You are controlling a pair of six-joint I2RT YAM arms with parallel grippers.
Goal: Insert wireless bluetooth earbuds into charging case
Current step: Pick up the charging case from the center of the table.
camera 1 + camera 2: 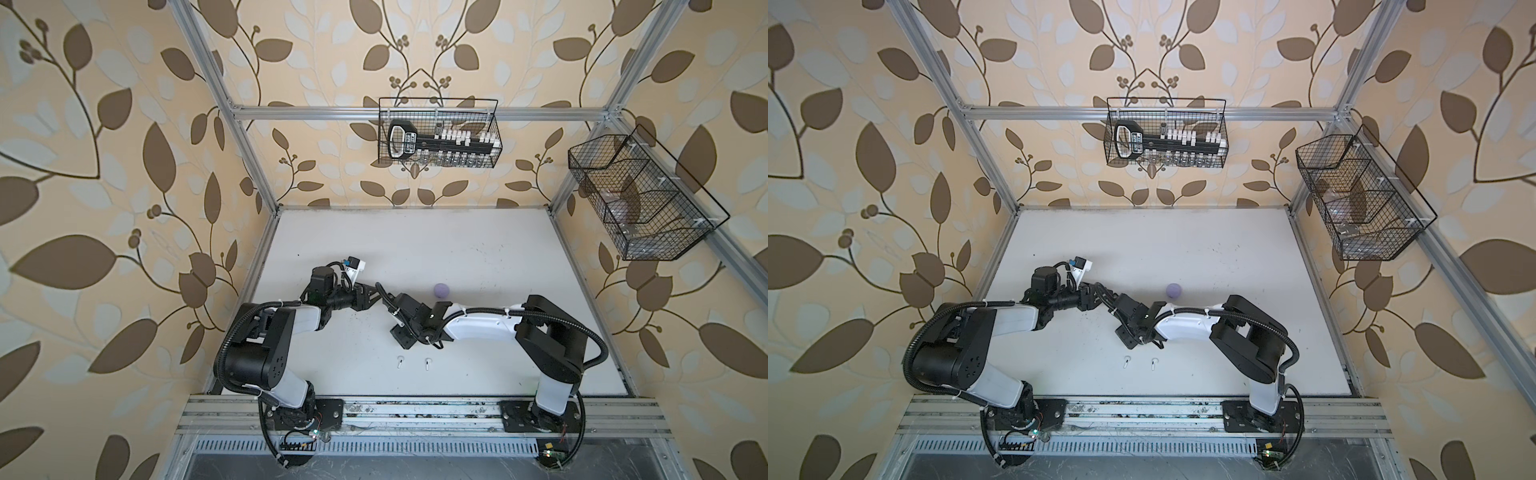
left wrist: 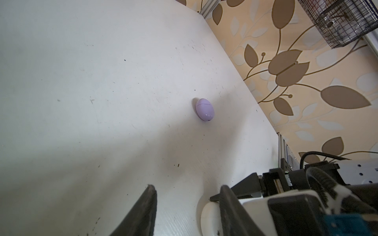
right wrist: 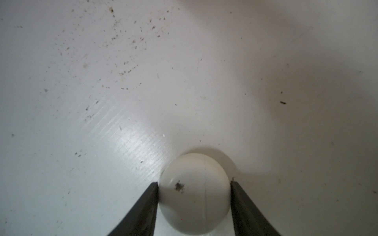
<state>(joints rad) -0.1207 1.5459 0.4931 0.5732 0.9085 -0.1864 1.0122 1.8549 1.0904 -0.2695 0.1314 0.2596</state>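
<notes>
Two white earbuds (image 1: 400,362) (image 1: 428,363) are seen lying side by side, apart from each other, on the white desk (image 1: 415,241), near the middle of the edge where the arms are mounted; they are shown in both top views and are touched by neither gripper. A lavender case (image 1: 441,290), egg-shaped and with its seam shut, is set about mid-desk, slightly toward the right edge, clear of both arms. Both arms are stretched toward the middle of the desk, where they meet just left of that case. In the right wrist view a white case (image 3: 194,194), also shut, is seen resting on the desk between the fingers of the right gripper (image 3: 194,183). One finger is touching its side and the other is just beside it, and whether the case is clamped cannot be told. In the left wrist view the left gripper (image 2: 188,187) is shown with its fingers (image 2: 143,210) held apart and nothing pinched; the white case is partly seen beside one finger. Two wire baskets (image 1: 440,133) (image 1: 640,199) are hung on the frame.
</notes>
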